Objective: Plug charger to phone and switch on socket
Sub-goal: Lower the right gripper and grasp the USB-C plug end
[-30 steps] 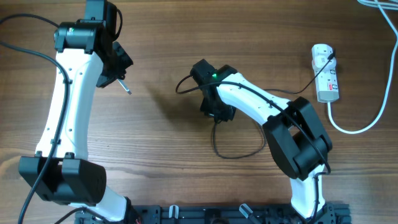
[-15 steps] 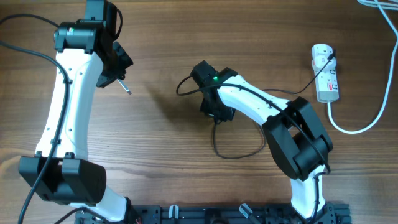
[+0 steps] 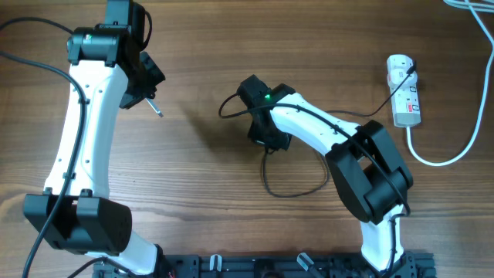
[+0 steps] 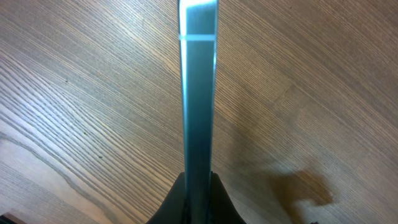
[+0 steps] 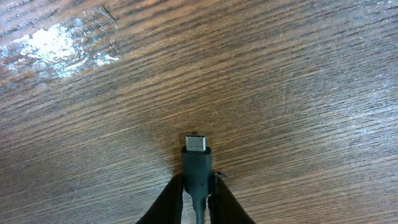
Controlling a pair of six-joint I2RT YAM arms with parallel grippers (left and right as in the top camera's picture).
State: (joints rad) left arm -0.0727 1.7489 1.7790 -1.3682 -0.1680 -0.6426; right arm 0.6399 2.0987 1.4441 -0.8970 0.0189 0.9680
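Observation:
My left gripper (image 3: 145, 83) is shut on the phone (image 4: 198, 93) and holds it edge-on above the table; in the left wrist view the phone's thin teal edge runs straight up from the fingers (image 4: 171, 205). In the overhead view only the phone's tip (image 3: 156, 108) shows. My right gripper (image 3: 267, 137) is shut on the charger's connector (image 5: 196, 163), whose metal tip points away just above the wood. The charger cable (image 3: 297, 189) loops below it. The white socket (image 3: 406, 99) lies at the far right with a black plug (image 3: 410, 73) in it.
The socket's thick white cord (image 3: 455, 150) curves along the right edge of the table. Another white cord (image 3: 471, 9) runs at the top right corner. A black rail (image 3: 262, 266) spans the front edge between the arm bases.
My right gripper has stayed in place with the connector, and the cable loop has hardly moved. The left arm has not moved.

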